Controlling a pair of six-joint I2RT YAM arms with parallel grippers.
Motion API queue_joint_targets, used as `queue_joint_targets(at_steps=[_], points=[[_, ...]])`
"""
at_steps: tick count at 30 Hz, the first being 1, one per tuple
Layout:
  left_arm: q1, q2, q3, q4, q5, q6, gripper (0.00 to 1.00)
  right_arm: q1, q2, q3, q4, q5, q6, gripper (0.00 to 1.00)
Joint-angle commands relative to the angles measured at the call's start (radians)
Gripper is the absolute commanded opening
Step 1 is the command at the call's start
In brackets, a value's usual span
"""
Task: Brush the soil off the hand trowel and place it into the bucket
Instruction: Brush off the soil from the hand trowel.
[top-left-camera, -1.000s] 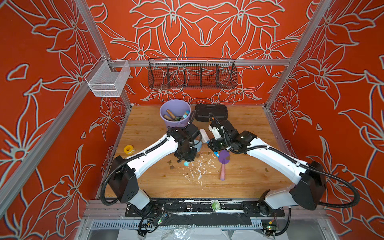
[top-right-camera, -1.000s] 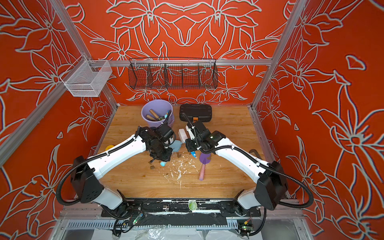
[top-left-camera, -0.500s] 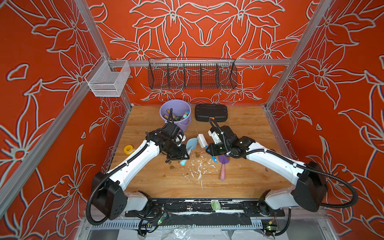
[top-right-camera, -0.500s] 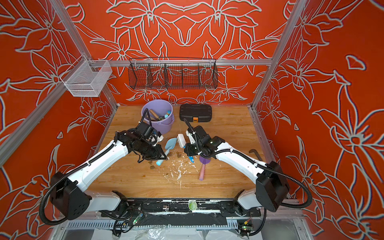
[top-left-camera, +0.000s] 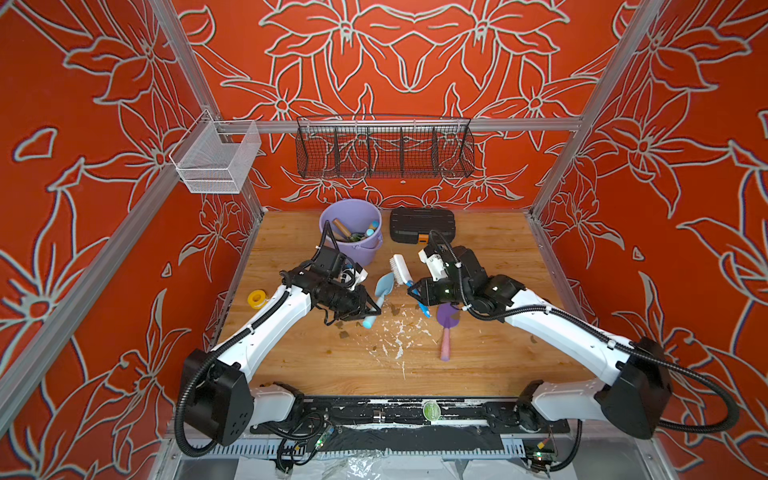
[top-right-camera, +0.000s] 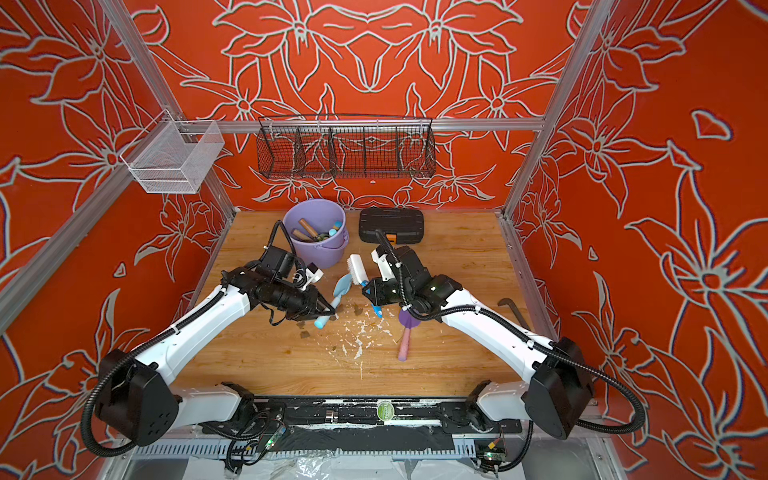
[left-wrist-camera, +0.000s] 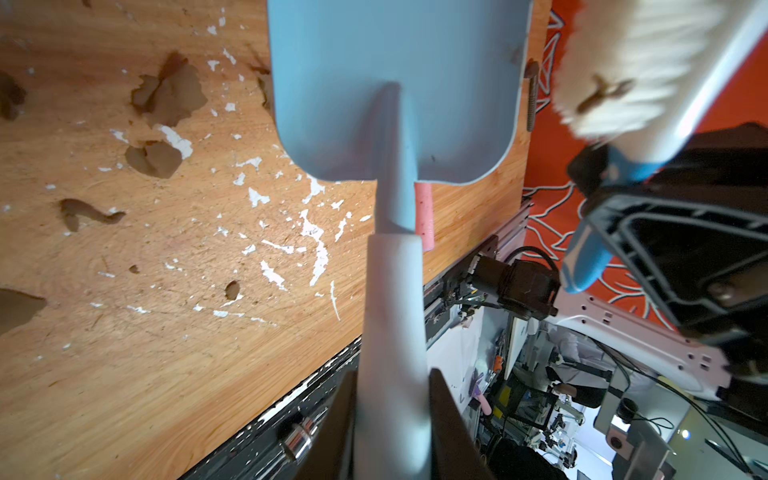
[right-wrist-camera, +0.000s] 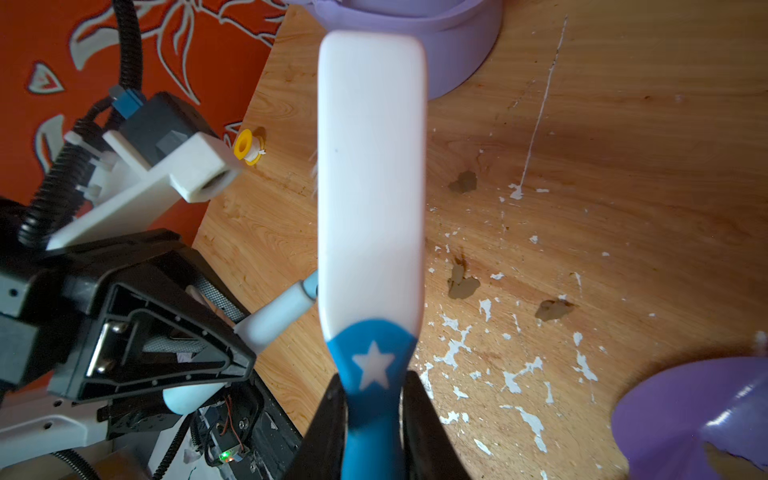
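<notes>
In both top views, the left gripper (top-left-camera: 373, 312) is clamped on the pale handle of the light blue trowel (top-left-camera: 382, 285). The blade is raised and angled toward the back of the table. The right gripper (top-left-camera: 411, 291) is closed on the blue handle of the brush (top-left-camera: 399, 269), whose white head sits right beside the blade. The bucket (top-left-camera: 369, 254) stands just behind them with tool handles poking out, and the black case (top-left-camera: 422, 224) is next to it. Small brown clumps of soil (top-left-camera: 344, 333) lie on the wooden table (top-left-camera: 478, 365) among white flecks, with a purple trowel (top-left-camera: 448, 319) resting nearby.

Left wrist view: 2 fingers (left-wrist-camera: 446, 419) pinch the handle. The blade shows only a faint brown smudge near its edge. A brown bit clings to the bristles (left-wrist-camera: 648, 54) alongside.

Right wrist view: 2 dark fingers grip the brush's starred blue neck, white back facing up. The bucket lies beyond its tip.
</notes>
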Motion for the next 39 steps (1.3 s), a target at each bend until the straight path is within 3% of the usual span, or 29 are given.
queue_joint_targets(at_steps=[1,6,16,23,28,39], points=[[0.015,-0.032,0.001,0.043,0.085,-0.011,0.0,0.007,0.026,-0.029,0.068,-0.036,0.028,0.0],[0.039,-0.051,-0.03,0.076,0.129,-0.033,0.0,-0.016,0.056,-0.06,0.084,0.03,0.046,0.0],[0.102,-0.09,-0.099,0.182,0.221,-0.102,0.0,-0.059,0.05,-0.061,0.122,0.02,0.059,0.0],[0.171,-0.107,-0.208,0.504,0.389,-0.317,0.0,-0.054,-0.031,-0.109,0.306,-0.115,0.145,0.0],[0.184,-0.119,-0.225,0.614,0.43,-0.405,0.0,-0.037,-0.006,-0.125,0.38,-0.137,0.192,0.0],[0.184,-0.123,-0.22,0.626,0.443,-0.417,0.0,-0.016,0.103,-0.17,0.407,-0.138,0.201,0.0]])
